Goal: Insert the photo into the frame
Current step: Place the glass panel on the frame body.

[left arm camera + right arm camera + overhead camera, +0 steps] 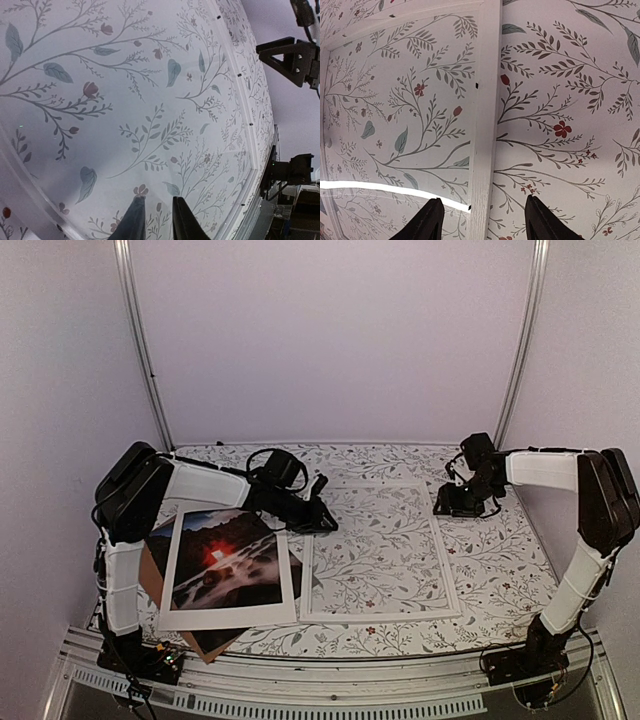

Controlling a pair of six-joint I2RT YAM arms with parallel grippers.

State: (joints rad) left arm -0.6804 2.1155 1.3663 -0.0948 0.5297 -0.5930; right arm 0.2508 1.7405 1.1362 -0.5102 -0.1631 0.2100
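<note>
My left tool [326,522], jaws a little apart and empty, is the one nearer the photo [232,558], which lies toward the near-left corner of the counter [500,560], long axis near-to-far, beside the frame [378,552].

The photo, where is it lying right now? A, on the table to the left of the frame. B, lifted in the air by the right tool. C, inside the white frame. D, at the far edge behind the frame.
A: the photo lies flat left of the frame, whose pane shows only the flowered tablecloth underneath.
</note>
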